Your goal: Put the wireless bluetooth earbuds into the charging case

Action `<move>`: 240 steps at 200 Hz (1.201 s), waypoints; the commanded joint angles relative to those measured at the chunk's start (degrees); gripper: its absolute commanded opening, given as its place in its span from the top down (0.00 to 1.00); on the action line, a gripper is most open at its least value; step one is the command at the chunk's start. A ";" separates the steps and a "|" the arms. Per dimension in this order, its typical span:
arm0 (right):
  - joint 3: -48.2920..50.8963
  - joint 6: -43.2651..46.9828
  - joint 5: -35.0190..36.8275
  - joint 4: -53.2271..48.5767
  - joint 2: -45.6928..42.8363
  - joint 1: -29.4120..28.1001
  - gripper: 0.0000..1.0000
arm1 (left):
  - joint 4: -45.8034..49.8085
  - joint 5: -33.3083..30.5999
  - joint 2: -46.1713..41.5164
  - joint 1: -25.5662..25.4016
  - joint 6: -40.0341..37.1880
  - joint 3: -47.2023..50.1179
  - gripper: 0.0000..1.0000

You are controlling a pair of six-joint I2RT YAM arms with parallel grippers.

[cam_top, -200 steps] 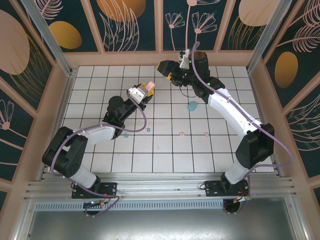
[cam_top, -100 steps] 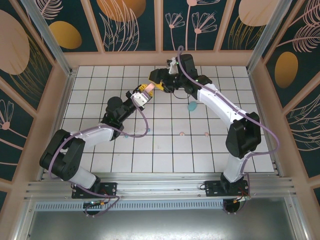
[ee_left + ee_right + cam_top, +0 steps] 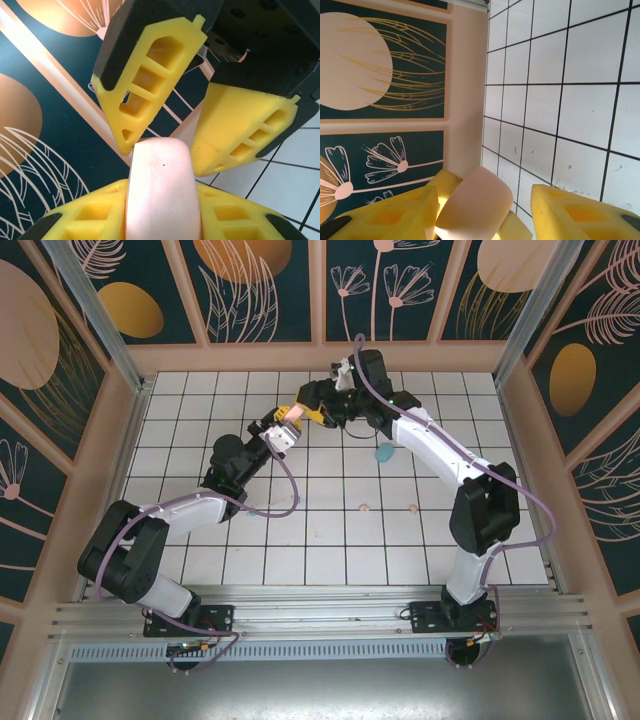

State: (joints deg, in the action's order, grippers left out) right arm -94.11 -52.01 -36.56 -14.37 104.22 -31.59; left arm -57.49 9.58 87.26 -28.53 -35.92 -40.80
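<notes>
Pale pink against the white tiles, one earbud lies loose nearest the arm bases. A second pinkish nub lies to its right, well apart from it. Further out, a teal case sits alone on the floor.

Beyond it, raised above the tiles, the left gripper is clamped on the pink charging case, gripping it between yellow fingers. The right gripper reaches over from the far side. Its jaws are apart and straddle the case's upper end, with one finger touching the shell and the other clear of it.

No open lid shows, so the step in hand is probably passing the case to the right gripper. To do it well, the right fingers should centre on the case before closing and squeeze lightly, since the shell is smooth and rounded. They should then hold the case while the left grip lets go. A skewed pinch could twist the case out.
</notes>
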 commanded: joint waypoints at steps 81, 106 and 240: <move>-3.98 -1.39 -3.17 -1.86 4.54 -1.63 0.66 | 0.74 -2.15 -1.24 -1.00 -6.93 -0.21 0.69; -3.96 -1.33 -3.35 -1.17 5.04 -1.54 0.81 | 0.81 -1.59 -1.64 -1.12 -7.08 0.27 0.67; 20.09 -9.72 4.59 28.16 -10.59 4.41 0.98 | -1.45 12.29 -9.16 4.63 29.97 1.94 0.05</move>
State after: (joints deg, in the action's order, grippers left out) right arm -78.32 -58.43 -34.22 2.31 98.67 -28.93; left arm -54.87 12.82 81.28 -27.79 -22.52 -40.21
